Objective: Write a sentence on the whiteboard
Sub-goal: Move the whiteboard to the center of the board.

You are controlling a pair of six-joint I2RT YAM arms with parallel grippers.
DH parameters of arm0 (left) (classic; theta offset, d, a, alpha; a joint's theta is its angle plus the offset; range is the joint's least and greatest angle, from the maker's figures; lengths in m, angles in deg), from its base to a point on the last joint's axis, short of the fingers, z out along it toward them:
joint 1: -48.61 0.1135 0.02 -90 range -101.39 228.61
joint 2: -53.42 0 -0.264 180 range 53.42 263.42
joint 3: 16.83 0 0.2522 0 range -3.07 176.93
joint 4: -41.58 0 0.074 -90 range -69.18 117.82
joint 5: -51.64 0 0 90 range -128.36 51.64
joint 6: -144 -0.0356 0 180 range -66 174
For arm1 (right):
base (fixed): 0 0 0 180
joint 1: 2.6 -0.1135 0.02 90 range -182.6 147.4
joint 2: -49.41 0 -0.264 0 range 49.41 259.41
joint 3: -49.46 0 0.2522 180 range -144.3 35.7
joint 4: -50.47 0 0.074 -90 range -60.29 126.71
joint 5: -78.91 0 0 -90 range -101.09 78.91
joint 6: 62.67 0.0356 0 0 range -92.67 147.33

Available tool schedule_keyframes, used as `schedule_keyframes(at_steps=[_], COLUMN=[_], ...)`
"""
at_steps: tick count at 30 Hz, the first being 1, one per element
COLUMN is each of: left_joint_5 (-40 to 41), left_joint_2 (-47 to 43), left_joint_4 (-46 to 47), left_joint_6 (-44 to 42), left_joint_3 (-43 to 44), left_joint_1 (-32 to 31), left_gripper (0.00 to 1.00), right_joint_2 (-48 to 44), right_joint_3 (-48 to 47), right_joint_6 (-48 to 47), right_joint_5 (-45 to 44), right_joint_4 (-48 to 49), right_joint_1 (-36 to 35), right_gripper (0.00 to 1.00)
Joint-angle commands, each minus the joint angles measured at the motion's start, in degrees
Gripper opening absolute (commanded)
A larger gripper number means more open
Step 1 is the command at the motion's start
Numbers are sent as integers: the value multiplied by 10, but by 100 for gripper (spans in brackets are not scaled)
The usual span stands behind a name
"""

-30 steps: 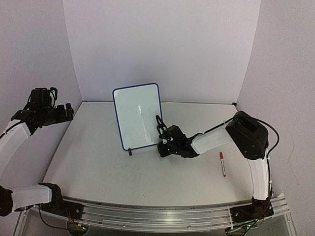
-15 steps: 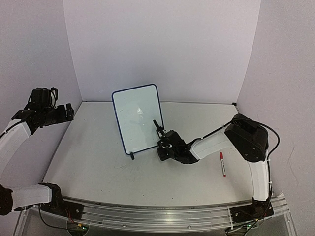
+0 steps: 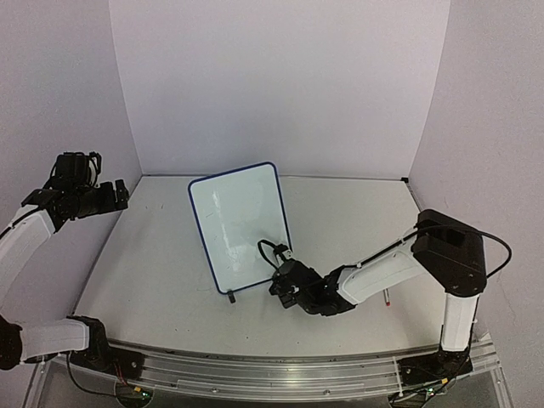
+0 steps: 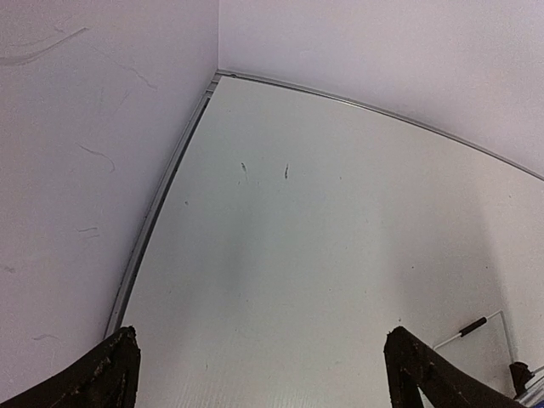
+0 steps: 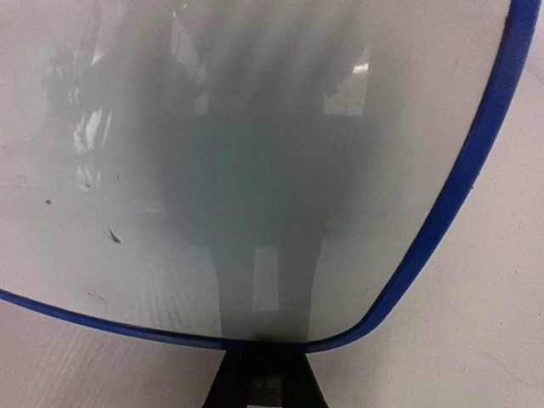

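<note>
You have two matching arms. The left arm (image 3: 21, 242) and the right arm (image 3: 378, 276) are each made of smooth white tubular links joined by bulky black joint housings. Thin black cables (image 3: 76, 161) bunch loosely over the left wrist. One long black cable (image 3: 500, 255) arcs out from the right arm's boxy black elbow. The right claw (image 3: 282, 287) is black, with a thin wire looped above it. Seen up close, the left claw (image 4: 262, 336) has two dark fingers (image 4: 106, 374) with rough, pitted edges. Both black bases are bolted to a ribbed silver rail (image 3: 272, 374).
</note>
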Motion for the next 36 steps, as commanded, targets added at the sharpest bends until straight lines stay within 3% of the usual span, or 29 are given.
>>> schedule_keyframes(at_steps=[1,3,5,8,12,15,17,26,32,36], left_joint_5=[-13,-15,-17,-20,-25,-47,-62,-68,-86,-91], left_joint_2=[3,3,3,2,2,2,1,-6,-8,-6], left_joint_4=[17,16,16,15,16,20,23,26,30,30], left_joint_6=[-4,-4,-5,-7,-9,-15,-20,-23,-24,-23], left_joint_3=[5,5,3,3,1,-1,-3,-9,-11,-10], left_joint_1=[2,2,2,2,2,2,2,2,2,2], left_gripper=[99,99,99,99,99,99,99,99,100,99], right_joint_2=[-36,-56,-92,-157,-237,-285,-316,-367,-335,-299], right_joint_3=[13,23,42,72,101,108,116,154,162,159], right_joint_6=[40,47,56,77,107,138,160,181,171,167], right_joint_5=[-31,-20,-7,-1,-16,-13,35,190,222,226], right_joint_4=[-35,-38,-44,-67,-141,-239,-280,-384,-396,-398], right_joint_1=[-10,-13,-14,-14,-12,22,81,321,360,364], right_gripper=[21,50,65,74,79,79,78,66,61,48])
